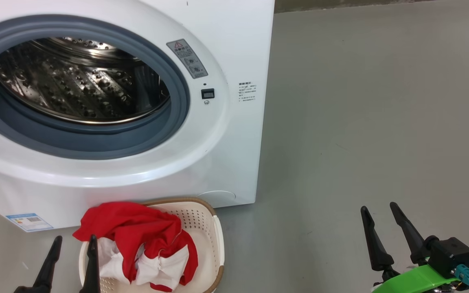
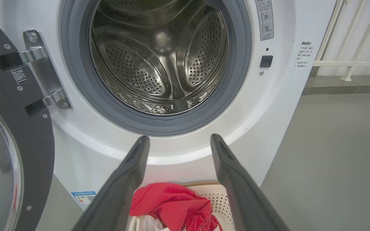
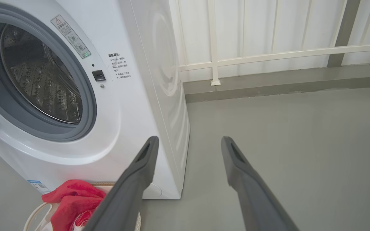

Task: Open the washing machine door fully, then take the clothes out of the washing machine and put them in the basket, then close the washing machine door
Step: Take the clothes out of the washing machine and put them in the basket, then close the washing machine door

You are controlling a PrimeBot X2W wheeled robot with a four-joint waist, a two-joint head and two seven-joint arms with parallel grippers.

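The white washing machine stands open, and the part of its steel drum that I see holds nothing. Its black-ringed door is swung wide to the left on a steel hinge. Red and white clothes lie heaped in the cream basket on the floor before the machine. My left gripper is held open and level, high up and well short of the basket, with nothing between its fingers. At the lower right, my right gripper is open over bare floor. The clothes also show in the right wrist view.
Grey floor stretches to the right of the machine. A white railing and wall run behind it. A blue label sticker sits on the machine's lower front.
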